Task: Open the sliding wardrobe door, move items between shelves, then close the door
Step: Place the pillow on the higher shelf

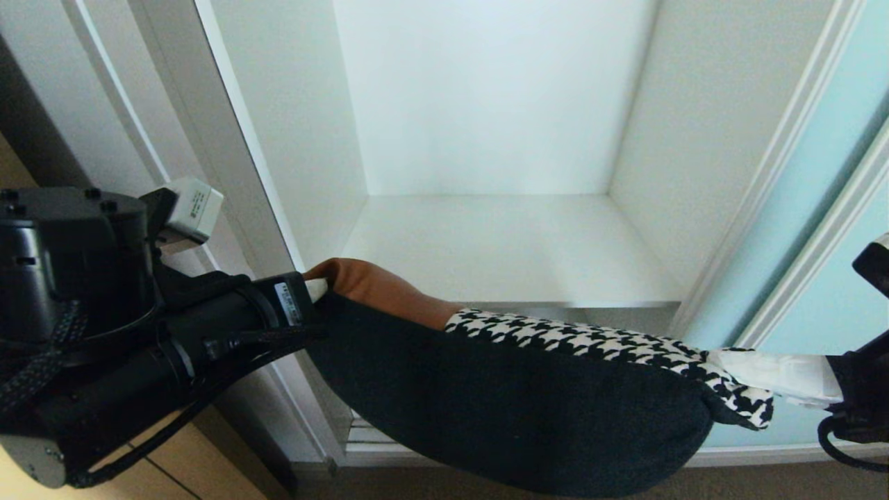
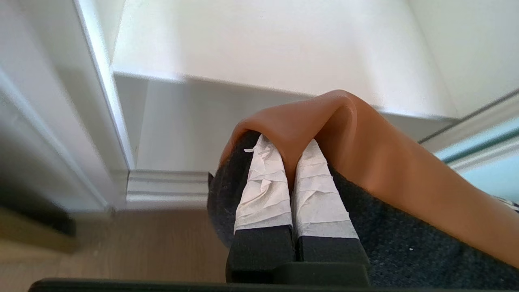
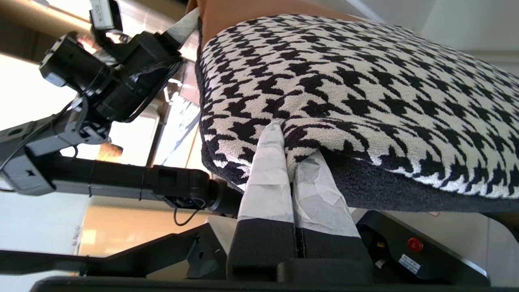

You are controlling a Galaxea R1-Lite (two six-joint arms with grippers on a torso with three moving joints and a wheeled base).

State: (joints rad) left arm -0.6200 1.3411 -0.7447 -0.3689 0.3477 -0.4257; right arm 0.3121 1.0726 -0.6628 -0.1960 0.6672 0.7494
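The cushion (image 1: 507,410) is hanging in the air in front of the wardrobe opening, stretched between both arms, just below and in front of the front edge of the white shelf (image 1: 500,250). It is not resting on any board. The left end effector (image 2: 290,184) is pinching the rust-brown corner, its taped fingers (image 2: 263,190) pressed together with a fold of fabric between them. The right end effector (image 3: 290,162) is clamping the houndstooth corner the same way, fingers closed tight on the edge. Cushion body is sagging slightly between the two grips.

The sliding wardrobe door (image 1: 826,278) is sitting pushed off to the right side, frosted aqua panel showing beside the open compartment, so opening looks done. The shelf ahead is carrying nothing visible.

Judging progress: door step finished, the transfer is mid-way with the cushion off its shelf and not yet set down. Remaining: placing it on a board, releasing both grips, pulling arms clear, sliding the door shut.
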